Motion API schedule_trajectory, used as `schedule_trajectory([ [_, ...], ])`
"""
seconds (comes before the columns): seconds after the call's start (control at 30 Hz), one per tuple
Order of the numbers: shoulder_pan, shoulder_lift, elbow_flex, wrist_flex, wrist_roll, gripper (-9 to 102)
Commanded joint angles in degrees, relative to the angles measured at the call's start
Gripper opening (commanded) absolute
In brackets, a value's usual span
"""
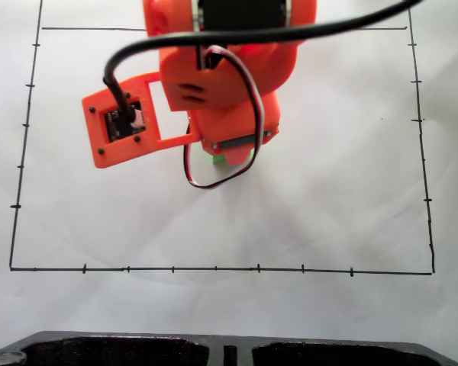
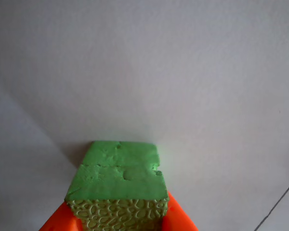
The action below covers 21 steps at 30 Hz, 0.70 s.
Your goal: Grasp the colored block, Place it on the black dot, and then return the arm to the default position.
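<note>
The green colored block (image 2: 118,175), with a crackled front face, sits between two orange fingers (image 2: 180,219) at the bottom of the wrist view, and my gripper (image 2: 118,211) is shut on it. In the fixed view the orange-red arm (image 1: 221,69) reaches in from the top centre. A sliver of the colored block (image 1: 229,158) peeks out beneath the gripper (image 1: 230,155). I cannot tell whether the block rests on the white paper or hangs just above it. The black dot is hidden or out of view.
A drawn black rectangle with tick marks (image 1: 214,269) frames the white paper. A dark moulded object (image 1: 229,351) runs along the bottom edge of the fixed view. Black and red cables (image 1: 214,179) loop off the arm. A thin black line (image 2: 279,204) crosses the lower right of the wrist view.
</note>
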Motion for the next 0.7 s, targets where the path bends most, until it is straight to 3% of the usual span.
schedule_trajectory([
  [0.0, 0.4, 0.5, -1.4, 0.7, 0.1, 12],
  [0.2, 1.3, 6.4, -1.3, 3.9, 0.0, 23],
  [0.3, 1.9, 9.0, -1.4, 5.7, -1.1, 36],
  [0.4, 2.9, 11.9, -1.4, 8.1, -1.9, 42],
  [0.67, 5.1, 28.4, 2.1, 15.6, -9.0, 44],
])
